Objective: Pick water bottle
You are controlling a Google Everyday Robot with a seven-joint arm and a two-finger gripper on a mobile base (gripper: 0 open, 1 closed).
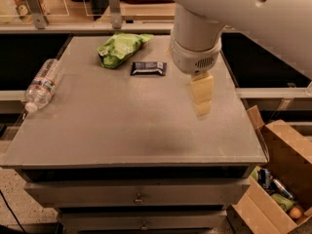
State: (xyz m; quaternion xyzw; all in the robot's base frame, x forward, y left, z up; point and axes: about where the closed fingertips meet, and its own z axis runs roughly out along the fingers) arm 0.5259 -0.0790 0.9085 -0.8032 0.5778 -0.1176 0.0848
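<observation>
The water bottle point(44, 84) is clear ribbed plastic with a white cap and a white-and-red label. It lies on its side at the left edge of the grey table point(122, 130), cap toward the front. My gripper point(202, 97) hangs from the white arm over the right half of the table, far right of the bottle. It touches nothing.
A green snack bag point(119, 48) and a flat dark snack bar point(148, 68) lie at the back middle of the table. An open cardboard box point(278, 179) with cans and fruit stands on the floor at the right. Drawers sit under the table's front edge.
</observation>
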